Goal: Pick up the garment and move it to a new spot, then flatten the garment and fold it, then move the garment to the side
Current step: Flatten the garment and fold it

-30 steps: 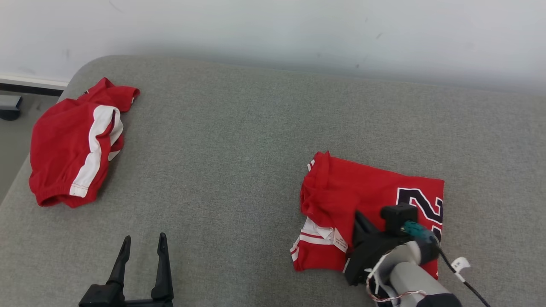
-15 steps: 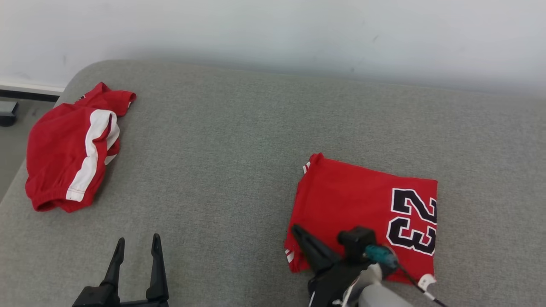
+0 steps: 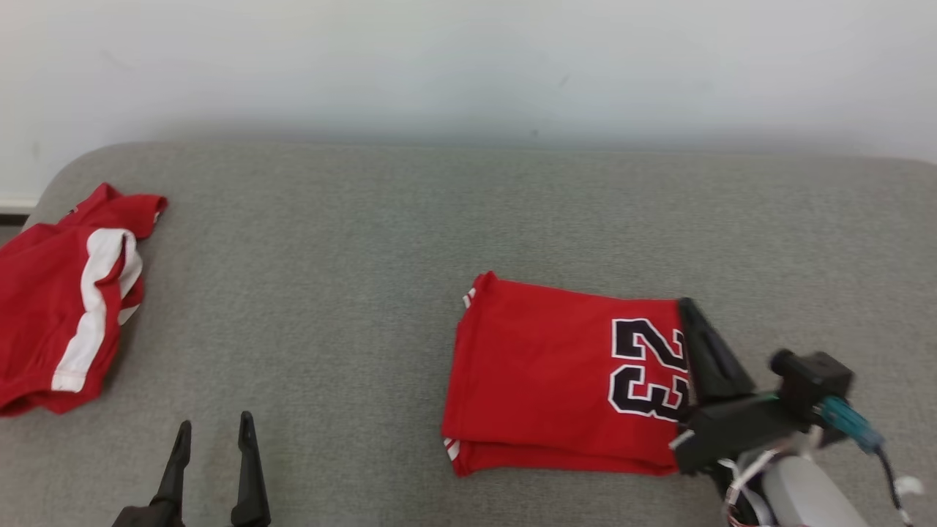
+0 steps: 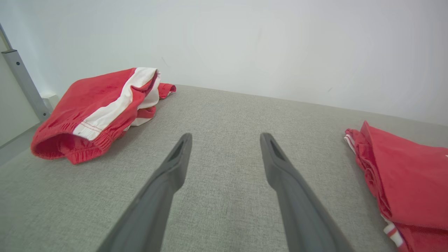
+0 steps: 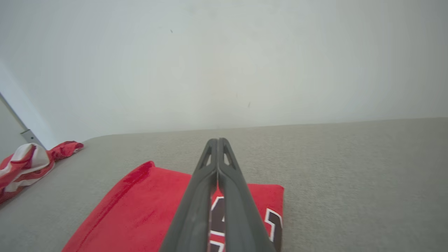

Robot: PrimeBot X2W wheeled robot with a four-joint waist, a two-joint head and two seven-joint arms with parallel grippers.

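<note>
- We judge the fold done: the jersey [image 3: 556,380] lies as a neat rectangle on the grey cushion [image 3: 366,241], well apart from the red-and-white shorts [image 3: 51,322], with its number 23 facing up.
- Our right gripper [image 3: 688,311] hangs over the jersey edge farthest from the shorts. Its fingers are pressed together with no cloth between them.
- Our left gripper [image 3: 214,424] stands spread and empty between the shorts and the jersey, on the near side.
- What remains, we think, is drawing the grippers back.
- That calls for parting the right fingers and leaving every layer at that far edge in place.
- If we catch the top layer alone, the stack could peel open as we draw back.
</note>
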